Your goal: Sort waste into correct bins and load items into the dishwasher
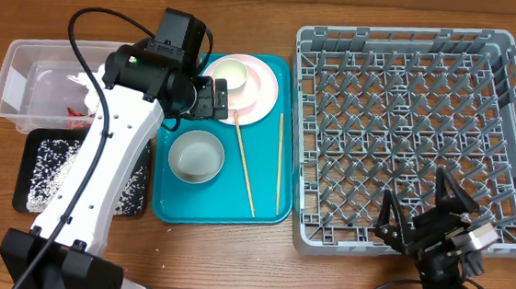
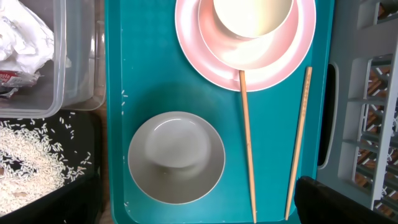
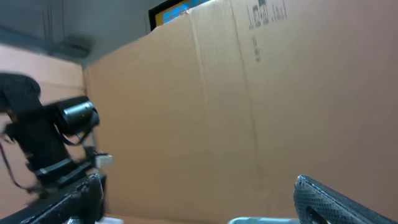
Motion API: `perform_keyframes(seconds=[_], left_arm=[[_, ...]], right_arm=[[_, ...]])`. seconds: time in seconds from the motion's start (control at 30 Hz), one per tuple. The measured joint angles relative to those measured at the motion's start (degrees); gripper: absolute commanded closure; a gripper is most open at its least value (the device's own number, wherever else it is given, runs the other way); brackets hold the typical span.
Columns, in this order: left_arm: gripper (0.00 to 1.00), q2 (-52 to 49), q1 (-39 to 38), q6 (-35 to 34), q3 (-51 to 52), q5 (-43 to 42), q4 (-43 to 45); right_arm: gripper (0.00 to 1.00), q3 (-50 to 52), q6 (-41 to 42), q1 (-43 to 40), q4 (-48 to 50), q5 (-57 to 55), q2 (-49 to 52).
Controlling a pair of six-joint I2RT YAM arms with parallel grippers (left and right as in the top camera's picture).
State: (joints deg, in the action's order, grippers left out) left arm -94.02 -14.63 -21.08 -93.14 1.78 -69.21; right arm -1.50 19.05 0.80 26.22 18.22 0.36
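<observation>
Tub [image 2: 78, 56] holds napkin [image 2: 22, 34], packet [image 2: 9, 78]; black tray [image 2: 93, 190] holds rice [image 2: 31, 155]; chopsticks [image 2: 247, 143] near teal tray's [image 2: 155, 62] edge by rack [image 1: 405, 34]; both jaws wide open, empty

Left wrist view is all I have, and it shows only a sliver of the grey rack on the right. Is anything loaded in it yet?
Observer: No. The overhead view shows the dish rack with bare pegs and no dishes in it.
Operator: Where is the right arm?
Observer: The right gripper sits over the rack's near edge, jaws open, holding nothing.
Operator: And my own gripper?
Observer: The left gripper is open above the teal tray, at the left edge of the pink plate.
</observation>
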Motion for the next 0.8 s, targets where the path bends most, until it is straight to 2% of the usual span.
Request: perform_keyframes(seconds=[0.13, 0.43, 0.6, 0.8], left_arm=[[0.00, 0.0, 0.0, 0.0, 0.0, 0.0, 0.0], [0.00, 0.0, 0.0, 0.0, 0.0, 0.0, 0.0], [0.00, 0.0, 0.0, 0.0, 0.0, 0.0, 0.0], [0.00, 0.0, 0.0, 0.0, 0.0, 0.0, 0.0]], right_arm=[[0.00, -0.1, 7.2, 0.0, -3.4, 0.1, 0.0], [0.00, -0.2, 17.0, 0.0, -6.6, 2.3, 0.0], [0.00, -4.3, 18.2, 0.0, -21.6, 4.9, 0.2], [0.00, -17.8, 12.7, 0.0, -38.7, 5.9, 1.3]])
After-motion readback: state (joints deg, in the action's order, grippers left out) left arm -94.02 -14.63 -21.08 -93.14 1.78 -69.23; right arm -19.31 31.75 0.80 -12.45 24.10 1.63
